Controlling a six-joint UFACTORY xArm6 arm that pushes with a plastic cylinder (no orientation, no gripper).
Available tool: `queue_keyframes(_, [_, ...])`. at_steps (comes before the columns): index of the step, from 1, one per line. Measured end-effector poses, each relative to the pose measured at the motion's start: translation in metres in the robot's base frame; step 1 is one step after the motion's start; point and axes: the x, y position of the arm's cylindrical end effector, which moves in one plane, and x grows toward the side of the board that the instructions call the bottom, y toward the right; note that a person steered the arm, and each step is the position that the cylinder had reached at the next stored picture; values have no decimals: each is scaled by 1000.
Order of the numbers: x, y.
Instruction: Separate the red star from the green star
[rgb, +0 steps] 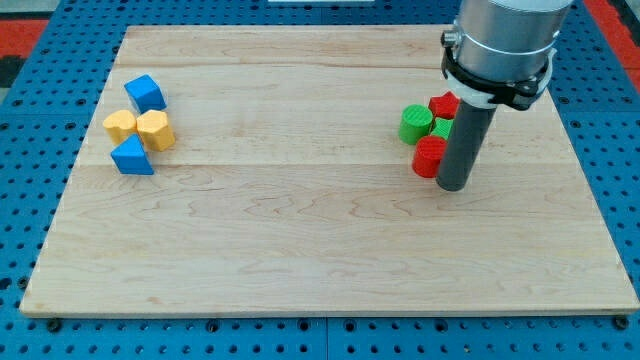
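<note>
my tip (453, 187) down on the board (300, 250), right half, no jaws on it | touching red cylinder (429, 156) to its left | red star (444, 104) and green star (442, 128) just behind, touching | green cylinder (415, 124) left of them | far left: blue cube (146, 93), two yellow blocks (139, 127), blue wedge (132, 157)

Around me lies a pale wooden board (300, 240) with visible grain, resting on a blue pegboard (30, 150) dotted with holes. Red patches show at the view's top corners (25, 25). Light is even.
</note>
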Motion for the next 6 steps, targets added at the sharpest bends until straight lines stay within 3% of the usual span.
queue_keyframes(1, [-5, 20])
queue_keyframes(2, [-44, 60])
queue_keyframes(6, [-70, 29])
